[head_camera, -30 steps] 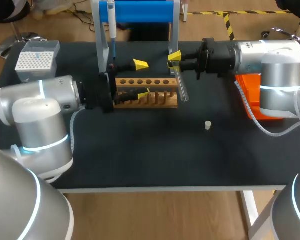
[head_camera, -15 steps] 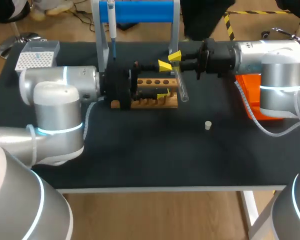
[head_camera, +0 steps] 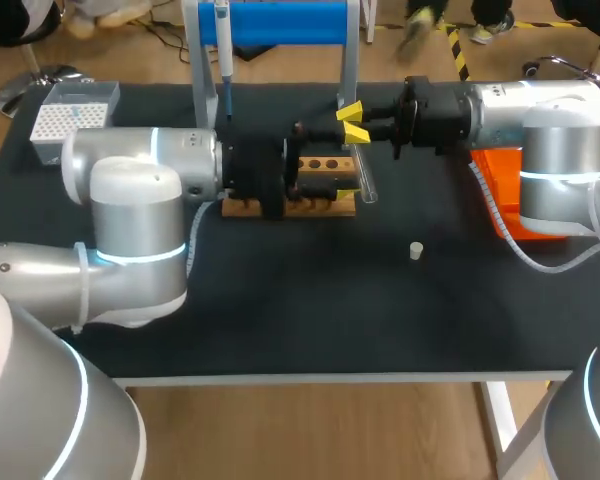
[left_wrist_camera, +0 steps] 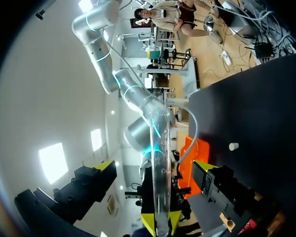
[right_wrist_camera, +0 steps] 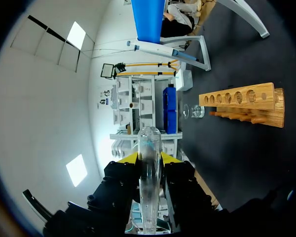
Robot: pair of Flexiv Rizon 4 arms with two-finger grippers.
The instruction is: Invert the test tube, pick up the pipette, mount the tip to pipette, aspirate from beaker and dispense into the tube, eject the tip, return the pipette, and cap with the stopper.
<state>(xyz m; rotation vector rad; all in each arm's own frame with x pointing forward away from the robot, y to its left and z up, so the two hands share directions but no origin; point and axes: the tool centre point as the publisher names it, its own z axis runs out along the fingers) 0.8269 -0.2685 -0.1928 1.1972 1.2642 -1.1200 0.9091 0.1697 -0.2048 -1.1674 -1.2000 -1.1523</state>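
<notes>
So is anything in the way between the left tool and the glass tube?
Nothing visible. The test tube stands between the open fingers of the left tool, held by the right tool.

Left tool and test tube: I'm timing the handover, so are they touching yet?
Apart. The left wrist view shows the test tube standing between the left tool's open fingers, with clear gaps on both sides.

Test tube (head_camera: 365, 180) in right claw (right_wrist_camera: 149, 160), left claw (left_wrist_camera: 155, 170) apparently straddling it, rack (head_camera: 320, 203) beside, stopper (head_camera: 416, 250) in front.
</notes>
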